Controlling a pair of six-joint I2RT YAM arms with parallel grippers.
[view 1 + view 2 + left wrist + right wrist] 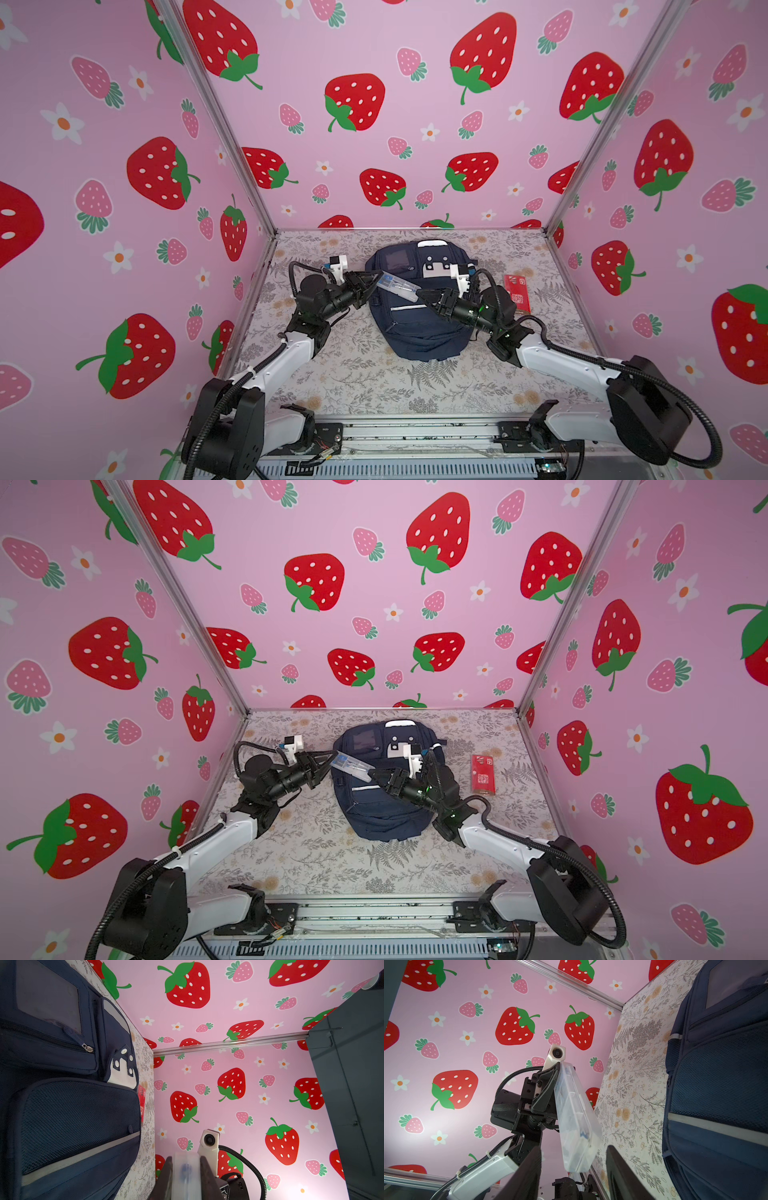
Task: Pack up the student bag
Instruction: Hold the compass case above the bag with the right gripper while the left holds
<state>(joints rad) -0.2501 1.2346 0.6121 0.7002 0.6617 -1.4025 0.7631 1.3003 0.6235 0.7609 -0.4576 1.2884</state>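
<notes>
Open floral tabletop (365, 382) in front of student bag (419, 328), left gripper (376, 282) clamped on clear case (399, 286) over bag's left side, right gripper (419, 293) jaws apart astride case's free end, bag navy, lying flat, white-striped

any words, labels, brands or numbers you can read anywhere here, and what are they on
No text here reads clearly enough to quote.
On the red flat pack, right of the student bag in both top views: white print and a small boxed mark, too small and blurred to read.
On the white patch on the bag's front: black squares only, no letters.
On the clear case: no readable label.
</notes>
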